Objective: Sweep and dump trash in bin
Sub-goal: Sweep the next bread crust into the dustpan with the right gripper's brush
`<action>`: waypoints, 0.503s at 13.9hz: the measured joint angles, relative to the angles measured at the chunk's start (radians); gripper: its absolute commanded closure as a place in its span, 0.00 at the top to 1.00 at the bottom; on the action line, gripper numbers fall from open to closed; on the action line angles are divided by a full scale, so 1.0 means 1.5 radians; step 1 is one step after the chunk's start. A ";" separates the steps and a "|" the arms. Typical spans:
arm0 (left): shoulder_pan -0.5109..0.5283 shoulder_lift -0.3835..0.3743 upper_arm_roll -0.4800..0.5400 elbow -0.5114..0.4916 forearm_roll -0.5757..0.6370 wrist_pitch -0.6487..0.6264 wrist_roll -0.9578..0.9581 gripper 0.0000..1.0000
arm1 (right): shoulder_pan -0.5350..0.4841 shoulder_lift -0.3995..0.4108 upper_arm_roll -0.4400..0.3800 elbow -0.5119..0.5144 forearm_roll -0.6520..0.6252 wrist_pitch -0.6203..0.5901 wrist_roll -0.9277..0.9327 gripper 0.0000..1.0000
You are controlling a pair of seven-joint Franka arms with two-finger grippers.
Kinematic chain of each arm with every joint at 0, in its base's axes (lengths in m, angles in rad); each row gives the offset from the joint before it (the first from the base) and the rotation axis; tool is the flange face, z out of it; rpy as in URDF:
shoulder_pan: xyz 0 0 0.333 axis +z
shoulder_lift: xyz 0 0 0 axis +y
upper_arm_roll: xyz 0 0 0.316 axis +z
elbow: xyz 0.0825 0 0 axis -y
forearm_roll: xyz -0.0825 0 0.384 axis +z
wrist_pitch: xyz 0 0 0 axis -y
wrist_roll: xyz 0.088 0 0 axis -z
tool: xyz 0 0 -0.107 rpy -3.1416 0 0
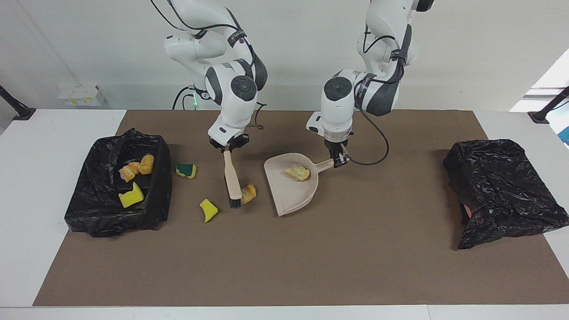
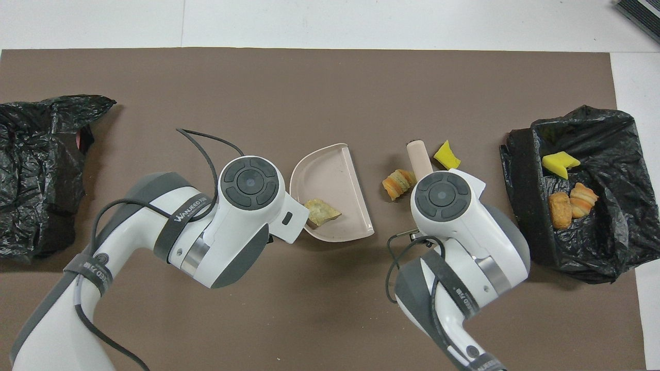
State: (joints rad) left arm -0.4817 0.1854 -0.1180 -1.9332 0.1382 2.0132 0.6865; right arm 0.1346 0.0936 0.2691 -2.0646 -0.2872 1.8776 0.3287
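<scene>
Bread-like chunk (image 1: 249, 193) on mat, touching brush (image 1: 233, 184) bristles; dustpan (image 1: 291, 184) beside it with one scrap inside.
Chunk's long axis runs slantwise toward the dustpan mouth, below right gripper (image 1: 227, 149), which is clamped on the brush handle. Pale scrap (image 1: 297, 172) lies in the pan near its handle. Left gripper (image 1: 338, 161) is closed on that handle. Yellow sponge piece (image 1: 208, 210) and green-yellow sponge piece (image 1: 186, 170) lie between brush and open bin (image 1: 116, 184), which holds three more scraps.
</scene>
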 measured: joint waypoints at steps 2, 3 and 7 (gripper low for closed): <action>-0.001 0.000 0.000 0.000 0.000 -0.012 -0.013 0.00 | -0.017 0.028 0.000 0.032 -0.006 -0.005 -0.013 0.00; -0.002 0.000 0.000 0.000 0.000 -0.020 -0.016 0.00 | -0.019 0.046 0.000 0.045 -0.006 -0.006 -0.013 0.00; -0.004 0.000 0.000 0.001 0.000 -0.044 -0.055 0.00 | -0.015 0.112 0.004 0.088 -0.005 -0.030 -0.013 0.00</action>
State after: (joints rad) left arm -0.4882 0.1856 -0.1187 -1.9322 0.1379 1.9478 0.6040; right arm 0.1115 0.2613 0.2753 -1.9332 -0.2944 1.8320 0.3087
